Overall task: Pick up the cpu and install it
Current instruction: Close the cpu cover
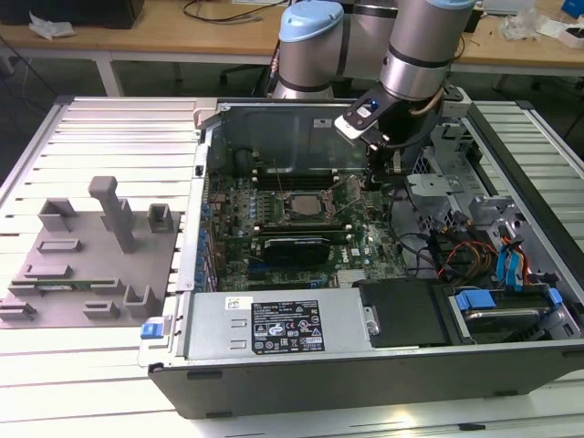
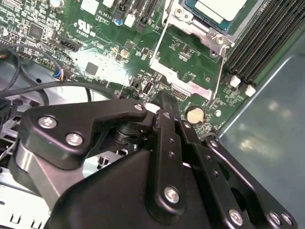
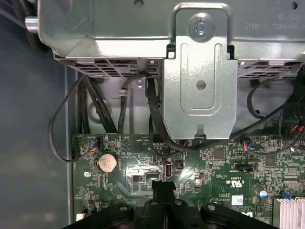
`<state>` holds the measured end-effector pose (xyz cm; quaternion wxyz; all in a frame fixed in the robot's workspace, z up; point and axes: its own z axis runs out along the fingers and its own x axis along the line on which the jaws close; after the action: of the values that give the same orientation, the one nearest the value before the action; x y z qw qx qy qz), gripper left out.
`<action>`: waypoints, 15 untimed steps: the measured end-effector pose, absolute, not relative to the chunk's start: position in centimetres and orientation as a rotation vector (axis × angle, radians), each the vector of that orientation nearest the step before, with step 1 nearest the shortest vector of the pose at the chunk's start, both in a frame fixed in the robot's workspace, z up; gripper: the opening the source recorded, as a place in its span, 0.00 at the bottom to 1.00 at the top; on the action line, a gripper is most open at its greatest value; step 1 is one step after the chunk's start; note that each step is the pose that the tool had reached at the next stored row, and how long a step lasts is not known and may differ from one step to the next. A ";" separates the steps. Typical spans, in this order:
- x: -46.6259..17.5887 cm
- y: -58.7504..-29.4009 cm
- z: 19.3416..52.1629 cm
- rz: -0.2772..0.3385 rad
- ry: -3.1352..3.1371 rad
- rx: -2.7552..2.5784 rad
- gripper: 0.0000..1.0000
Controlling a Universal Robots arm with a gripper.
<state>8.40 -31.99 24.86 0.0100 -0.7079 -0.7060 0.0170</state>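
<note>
Silver is showing in the second wrist view, where the cpu [image 2: 223,6] is lying flat inside the socket [image 2: 194,20], so I am judging the chip placed rather than carried. The metal hold-down frame [image 2: 190,47] is standing swung away from it, with green board showing through its window, which is why the chip's top is lying bare.

I am holding my gripper [image 2: 162,99] clenched, the two fingers pressed together with nothing visible between them. I am hovering its tip just beside that frame's free edge, close over the motherboard [image 3: 214,157]. A closed tip is making a narrow point, which I think suits this crowded spot.

Room is running tight. In the first wrist view the coin battery [image 3: 106,162] is sitting near my tip. The drive-cage bracket [image 3: 200,86] and its black cables [image 3: 95,109] are rising beyond the board's edge. In the second wrist view the memory slots [image 2: 257,43] are running alongside the socket, and the case wall [image 2: 271,138] is closing in just past them.

The exterior view is showing open air above the computer case [image 1: 365,374], so straight up is looking like the free way. The grey fixture plate [image 1: 100,260] is lying well apart, on the exterior view's left.
</note>
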 end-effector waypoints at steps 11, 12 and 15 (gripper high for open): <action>6.6 -31.8 24.8 0.051 -2.204 -2.212 0.11; 6.4 -31.7 24.8 0.051 -2.203 -2.213 0.11; 5.5 -31.6 24.8 0.048 -2.202 -2.216 0.11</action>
<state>5.52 -31.57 24.83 0.0086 -0.7092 -0.7048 0.0155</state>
